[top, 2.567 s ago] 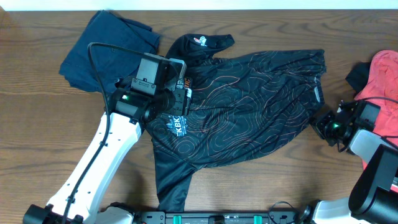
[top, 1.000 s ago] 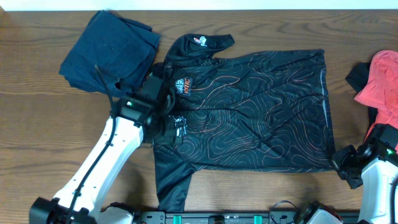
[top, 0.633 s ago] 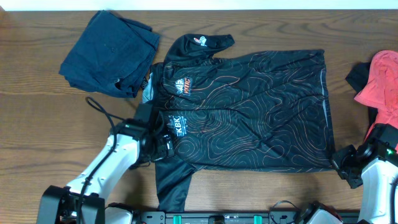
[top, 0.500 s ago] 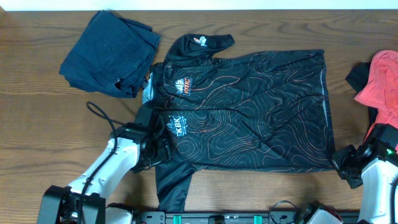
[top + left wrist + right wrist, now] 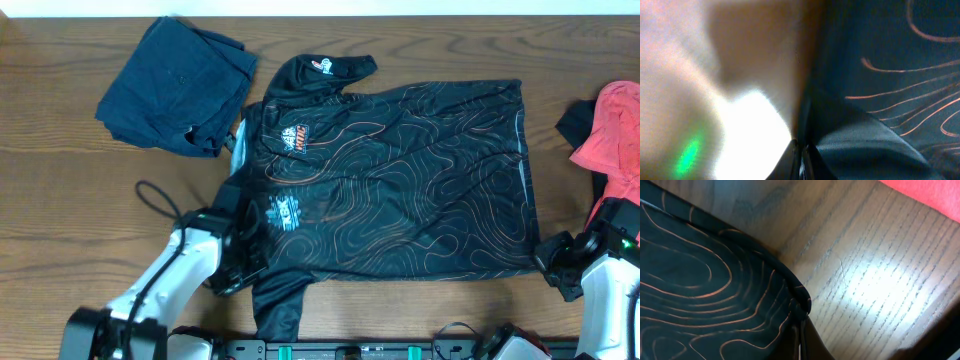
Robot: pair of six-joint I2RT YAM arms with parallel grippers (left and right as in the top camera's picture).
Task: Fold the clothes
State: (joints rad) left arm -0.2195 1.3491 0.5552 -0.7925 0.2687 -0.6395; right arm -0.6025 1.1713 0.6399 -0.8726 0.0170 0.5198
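Centrally, black jersey (image 5: 400,180) flat on surface (image 5: 60,200), left fingers (image 5: 247,266) pinched shut on its lower-left edge, right fingers (image 5: 546,262) clamped on lower-right corner.

Jersey (image 5: 400,180): black, thin orange-white contour lines all over. Badge (image 5: 292,138) at its left: orange-white. Logo (image 5: 284,212) nearer: pale blue-white. Far-left garment (image 5: 175,85): plain navy. Right garment (image 5: 615,130): plain coral-red. Table (image 5: 60,200): brown, wood grain.
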